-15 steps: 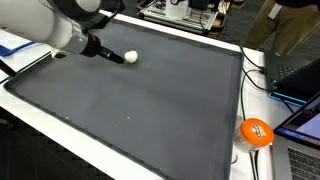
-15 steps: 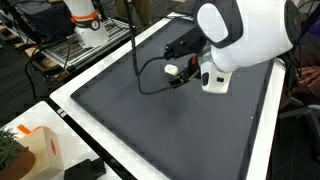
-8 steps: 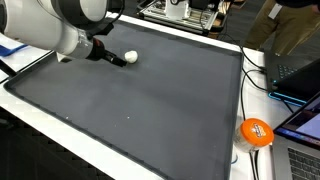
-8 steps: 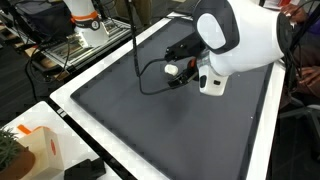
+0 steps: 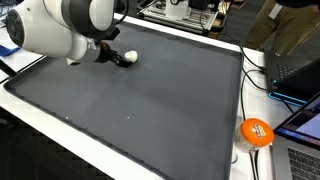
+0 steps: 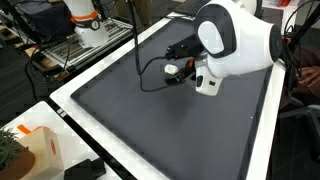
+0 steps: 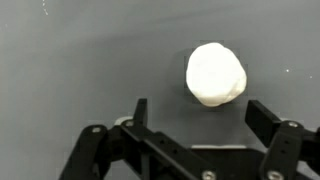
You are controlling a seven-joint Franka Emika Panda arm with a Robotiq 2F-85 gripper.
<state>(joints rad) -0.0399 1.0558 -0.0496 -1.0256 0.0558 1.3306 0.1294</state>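
A small white lumpy ball [image 7: 215,74] lies on the dark grey mat [image 7: 80,50]. In the wrist view my gripper [image 7: 203,112] stands open just below it, the ball slightly beyond the fingertips and nearer the right finger [image 7: 270,118]. Nothing is between the jaws. In both exterior views the ball [image 5: 130,57] [image 6: 171,69] sits right at the black gripper [image 5: 117,57] [image 6: 179,72], which hangs low over the mat's far part under the white arm [image 6: 235,40].
The mat [image 5: 150,100] fills a white-edged table [image 6: 70,110]. A jar with an orange lid [image 5: 256,132] and cables [image 5: 255,75] lie off the mat's edge beside a laptop. A black cable [image 6: 140,75] loops across the mat. A white box [image 6: 38,150] sits near a corner.
The gripper has moved only slightly. The ball has not moved, and the jaws stay open.
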